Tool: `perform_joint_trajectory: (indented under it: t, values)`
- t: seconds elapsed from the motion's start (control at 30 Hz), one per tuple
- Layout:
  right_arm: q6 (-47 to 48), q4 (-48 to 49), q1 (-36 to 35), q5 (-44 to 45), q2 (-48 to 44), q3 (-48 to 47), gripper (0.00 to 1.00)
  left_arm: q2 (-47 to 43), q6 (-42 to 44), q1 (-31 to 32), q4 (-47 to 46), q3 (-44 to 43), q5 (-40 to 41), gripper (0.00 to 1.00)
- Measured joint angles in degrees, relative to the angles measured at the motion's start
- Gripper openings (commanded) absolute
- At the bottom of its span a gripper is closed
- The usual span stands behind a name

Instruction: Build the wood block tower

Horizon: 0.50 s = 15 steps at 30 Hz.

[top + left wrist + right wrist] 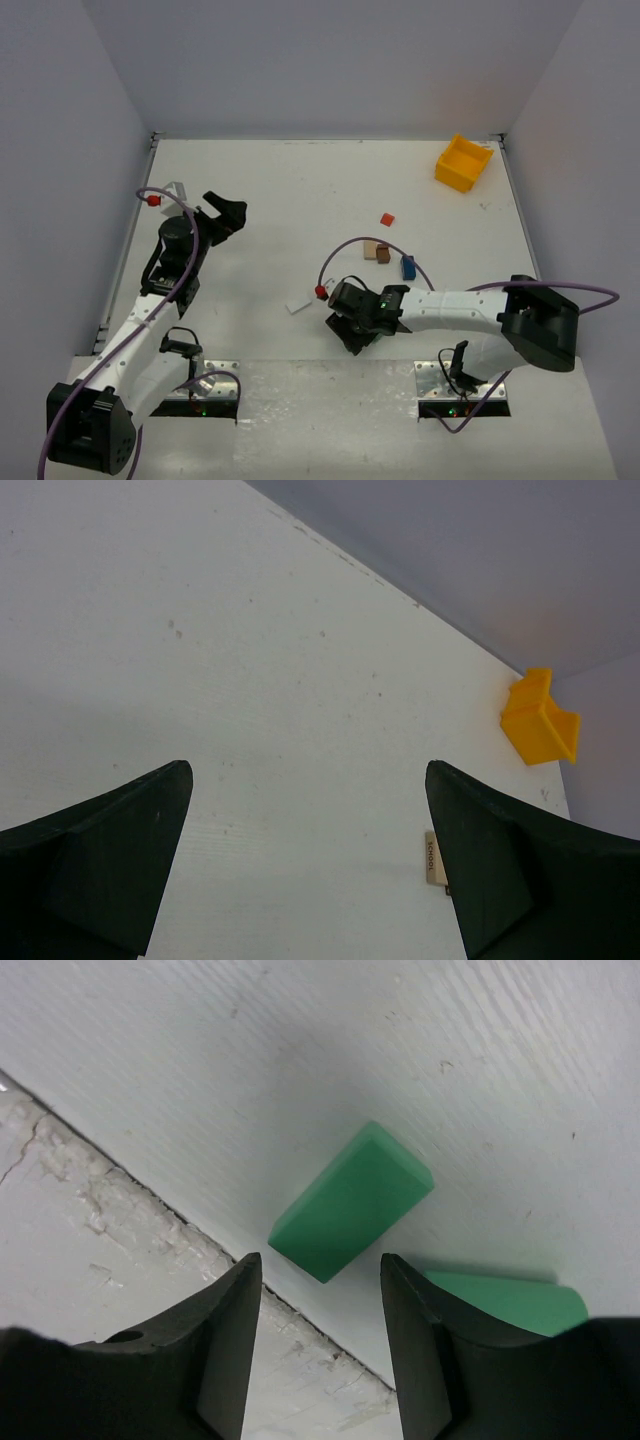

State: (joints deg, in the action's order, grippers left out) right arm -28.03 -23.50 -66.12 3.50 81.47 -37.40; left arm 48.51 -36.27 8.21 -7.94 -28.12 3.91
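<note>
No tower stands; the wooden blocks lie loose. A red block (387, 219), a tan block (371, 248), a brown block (383, 255) and a blue block (408, 267) lie right of centre, and a white block (297, 307) lies nearer the front. My right gripper (355, 338) (320, 1260) is open, low over the front edge. A green block (350, 1203) lies just beyond its fingertips, and a second green block (510, 1300) is partly behind the right finger. My left gripper (230, 213) (308, 770) is open and empty, with the tan block (432, 858) far from it.
A yellow plastic bin (463, 162) (538, 720) stands at the back right corner. The table's front seam (150, 1195) runs under the right gripper. Grey walls enclose the table on three sides.
</note>
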Motion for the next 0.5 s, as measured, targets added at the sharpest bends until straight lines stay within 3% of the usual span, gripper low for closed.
perform_joint_trajectory:
  t: [0.1,0.37,0.43,0.5]
  values:
    - [-3.50,-0.91,0.02,1.15,0.70,-0.05,0.63,0.07,0.00,0.00,-0.07,0.00,-0.14,1.00]
    - [-9.92,0.44,0.02,3.91,1.93,-0.03,0.63,1.25,0.00,0.00,-0.85,0.00,-1.02,1.00]
    - [-11.10,1.21,0.02,4.26,3.57,-0.19,0.54,1.22,0.00,0.00,-0.85,0.00,-1.16,1.00]
    - [-12.24,1.38,0.03,5.01,4.82,-1.10,0.28,0.94,0.00,0.00,-0.84,0.00,-1.16,1.00]
